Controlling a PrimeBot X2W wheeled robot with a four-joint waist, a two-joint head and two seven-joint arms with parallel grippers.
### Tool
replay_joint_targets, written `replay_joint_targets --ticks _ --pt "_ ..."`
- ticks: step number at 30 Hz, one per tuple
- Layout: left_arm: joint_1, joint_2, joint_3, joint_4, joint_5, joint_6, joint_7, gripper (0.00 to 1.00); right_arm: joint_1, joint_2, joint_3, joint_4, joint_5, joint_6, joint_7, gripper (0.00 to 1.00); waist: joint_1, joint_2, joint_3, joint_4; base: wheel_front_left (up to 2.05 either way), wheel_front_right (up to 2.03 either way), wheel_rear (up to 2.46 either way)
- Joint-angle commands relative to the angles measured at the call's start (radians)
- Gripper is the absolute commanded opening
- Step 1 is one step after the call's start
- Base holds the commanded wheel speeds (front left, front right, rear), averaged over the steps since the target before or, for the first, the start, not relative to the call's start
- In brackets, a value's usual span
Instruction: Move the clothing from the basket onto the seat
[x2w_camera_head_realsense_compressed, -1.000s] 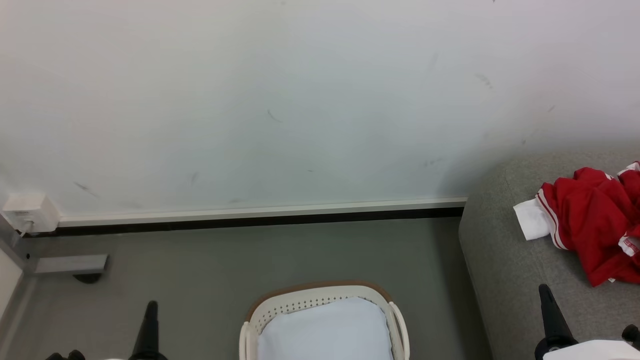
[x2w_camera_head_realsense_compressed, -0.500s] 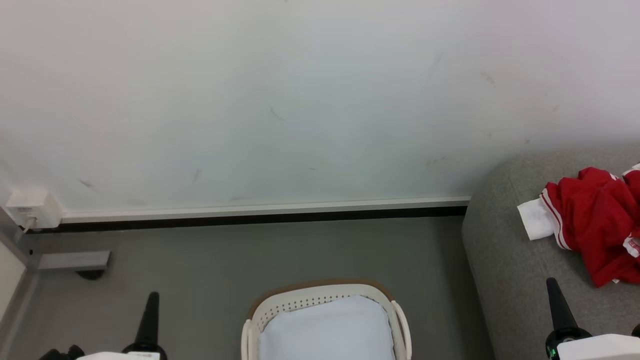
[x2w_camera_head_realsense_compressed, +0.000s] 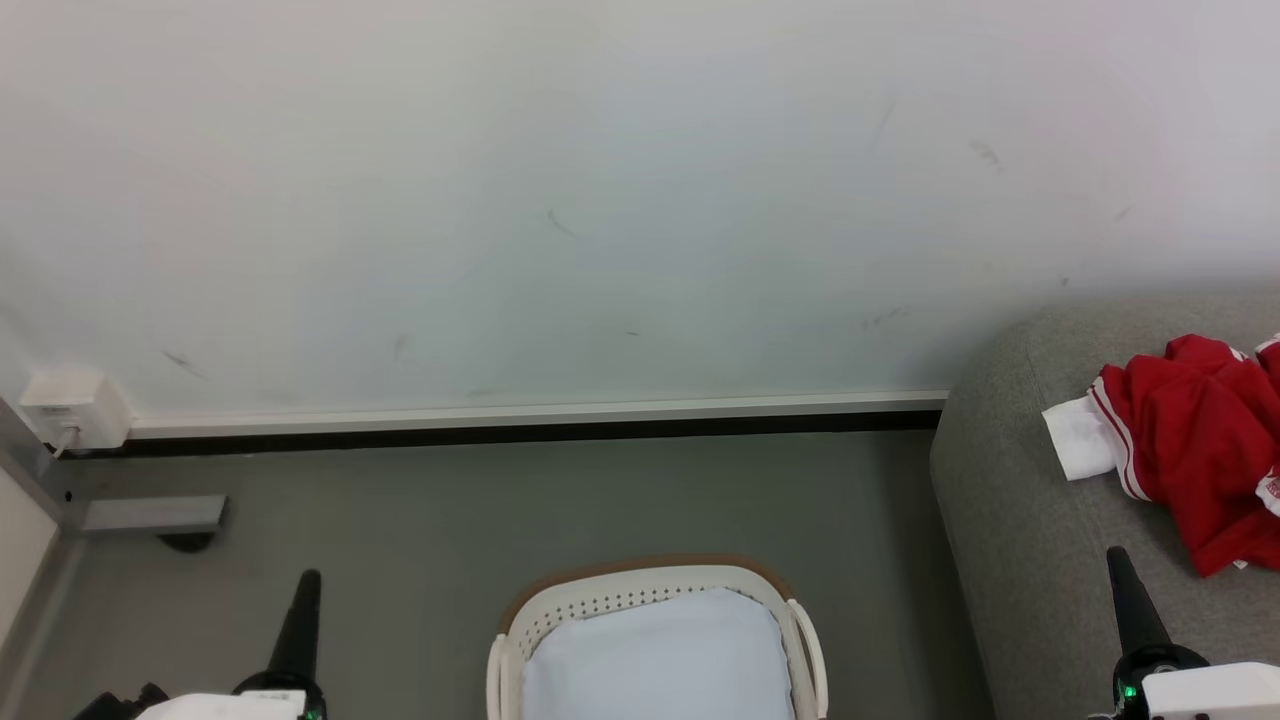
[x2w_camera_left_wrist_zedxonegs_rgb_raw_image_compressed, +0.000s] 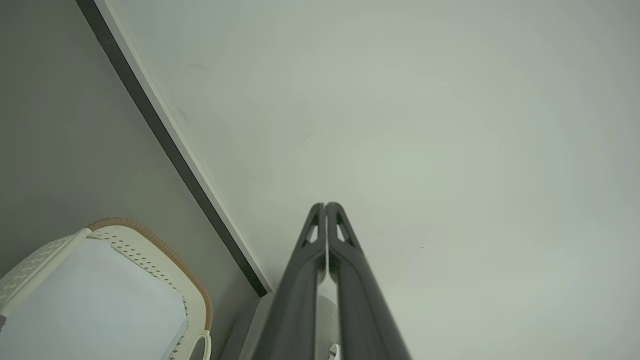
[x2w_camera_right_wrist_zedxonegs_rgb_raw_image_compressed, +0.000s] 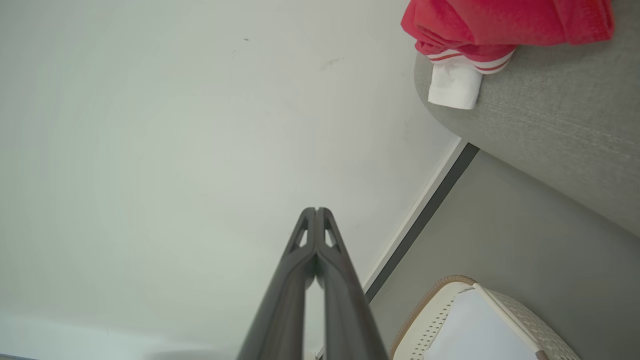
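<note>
In the head view the basket (x2w_camera_head_realsense_compressed: 640, 576) stands on the floor (x2w_camera_head_realsense_compressed: 400, 520) at the bottom centre. The part of it in frame shows its pale blue-white lining (x2w_camera_head_realsense_compressed: 650, 650) and no red fabric. The seat (x2w_camera_head_realsense_compressed: 1020, 520) rises to the right of the basket, and the clothing (x2w_camera_head_realsense_compressed: 1190, 440) lies crumpled on top of its cushion, well apart from the basket, one white sleeve end pointing back toward the basket side. The left gripper (x2w_camera_head_realsense_compressed: 305, 600) is to the left of the basket and the right gripper (x2w_camera_head_realsense_compressed: 1122, 585) to its right, in front of the seat's edge; each looks like a single dark spike, pressed together and carrying nothing. In the left wrist view, that arm's fingers (x2w_camera_left_wrist_zedxonegs_rgb_raw_image_compressed: 300, 290) meet along their whole length with nothing between them, aimed at the wall (x2w_camera_left_wrist_zedxonegs_rgb_raw_image_compressed: 450, 125) behind the basket, whose brown rim and lining sit off to the lower left. In the right wrist view, the fingers (x2w_camera_right_wrist_zedxonegs_rgb_raw_image_compressed: 285, 300) are likewise closed and empty; the basket corner is at the lower right, and beyond it the clothing rests on the seat. Judged from this, the transfer looks done, with the jersey out of the basket and on the seat and both arms drawn clear. What may be left is confirming that the hidden near part of the basket is bare.
</note>
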Motion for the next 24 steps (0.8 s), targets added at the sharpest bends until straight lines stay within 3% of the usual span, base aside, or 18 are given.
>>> replay_joint_targets --ticks 1,24 --pt "-0.02 0.009 0.002 -0.008 -0.025 -0.005 0.006 0.0 -0.016 -0.002 -0.008 -0.011 0.018 -0.001 0.005 0.0 -0.0001 -0.0001 0.0 0.001 0.0 0.0 0.0" --pt "-0.042 0.01 0.004 -0.008 -0.203 -0.009 0.053 0.0 -0.023 0.009 -0.056 -0.027 0.165 -0.002 0.053 0.0 -0.0001 -0.0001 0.01 0.015 0.0 0.0 0.0"
